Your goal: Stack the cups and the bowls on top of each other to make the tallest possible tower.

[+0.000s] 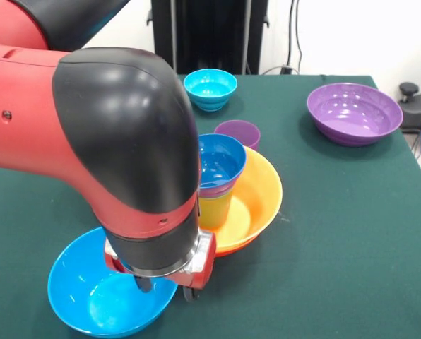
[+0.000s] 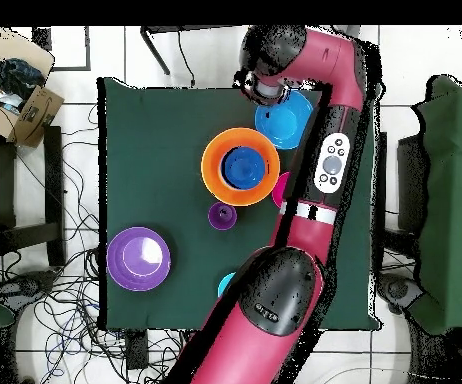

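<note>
Sky-blue bowl [image 1: 104, 296] lies at the table's near edge, beside the tower [image 1: 228, 191]. The gripper [image 1: 164, 282] straddles its rim; the claw is open, not pinching. Risk: a thin-rim hold may slip, or the lifted bowl may clip the tower.

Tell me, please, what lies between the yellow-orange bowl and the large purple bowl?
Only bare green table lies between the yellow-orange bowl and the purple bowl, per the front view.

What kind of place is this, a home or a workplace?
Probably a robotics lab, not a home: a red and black robot arm works over a green-covered table, loose cables lie across the tiled floor, and cardboard boxes stand beside the table.
</note>
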